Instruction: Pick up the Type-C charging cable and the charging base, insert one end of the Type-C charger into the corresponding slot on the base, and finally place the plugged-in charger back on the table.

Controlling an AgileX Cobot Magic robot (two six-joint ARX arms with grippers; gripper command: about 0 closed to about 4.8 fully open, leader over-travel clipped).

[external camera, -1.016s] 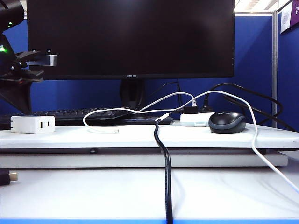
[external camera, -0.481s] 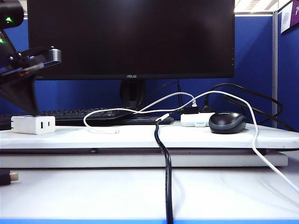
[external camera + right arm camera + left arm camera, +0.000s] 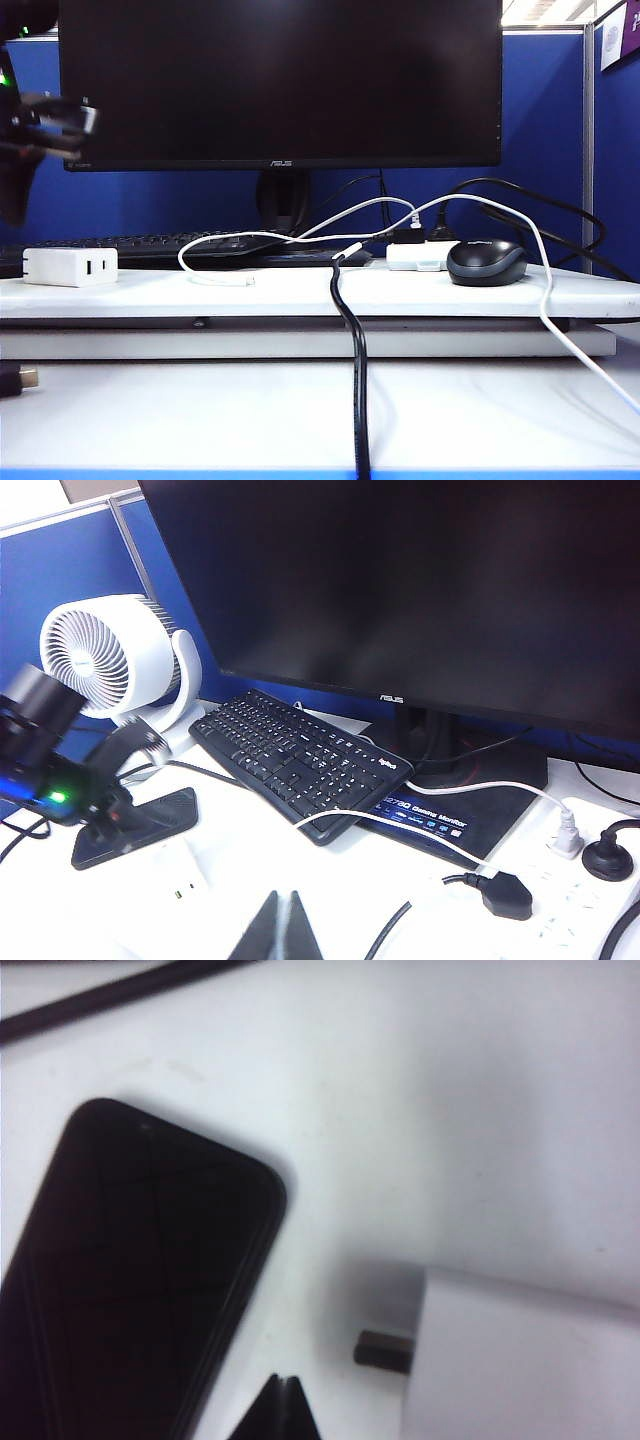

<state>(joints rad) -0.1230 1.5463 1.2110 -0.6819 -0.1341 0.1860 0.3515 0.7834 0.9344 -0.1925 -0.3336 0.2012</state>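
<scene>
Left wrist view shows the clenched, empty left hand [image 3: 283, 1410] over the charging base [image 3: 520, 1360] and a black phone [image 3: 140, 1280], while only the right wrist view shows the clenched right hand [image 3: 285, 930] and a white fan [image 3: 110, 655].

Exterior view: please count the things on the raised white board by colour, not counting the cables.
White: 2, the charging base and the hub.
Black: 3, the mouse, the keyboard and the monitor.
Total: 5.
</scene>
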